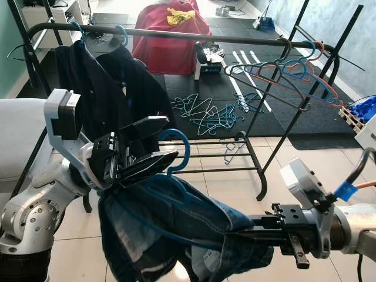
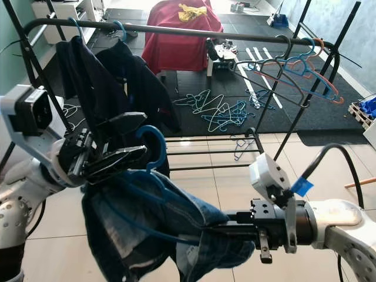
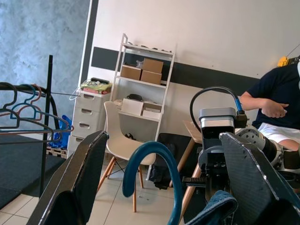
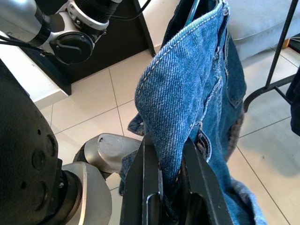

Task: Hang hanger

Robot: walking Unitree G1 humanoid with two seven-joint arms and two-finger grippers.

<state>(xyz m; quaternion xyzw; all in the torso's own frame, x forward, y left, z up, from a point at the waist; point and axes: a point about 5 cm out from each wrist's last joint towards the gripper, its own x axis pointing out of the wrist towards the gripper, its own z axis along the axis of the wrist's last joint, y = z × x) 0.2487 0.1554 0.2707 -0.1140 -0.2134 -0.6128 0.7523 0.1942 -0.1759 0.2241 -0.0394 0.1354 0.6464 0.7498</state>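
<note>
A blue hanger's hook [image 1: 184,147] stands up between the two fingers of my left gripper [image 1: 171,138], which are spread apart; I cannot tell if they touch it. In the left wrist view the hook [image 3: 154,157] arches in the gap. Blue jeans [image 1: 158,241] hang from that hanger below the gripper. My right gripper [image 1: 235,234] reaches in from the right and is shut on a fold of the denim [image 4: 178,93]. The black clothes rail [image 1: 176,33] runs across behind, above and beyond both grippers.
Dark garments [image 1: 100,82] hang on the rail's left half, empty hangers [image 1: 294,70] on its right end. Several hangers [image 1: 205,111] lie on the black mat beyond. A person [image 3: 276,103] sits behind, near a white chair [image 3: 119,140].
</note>
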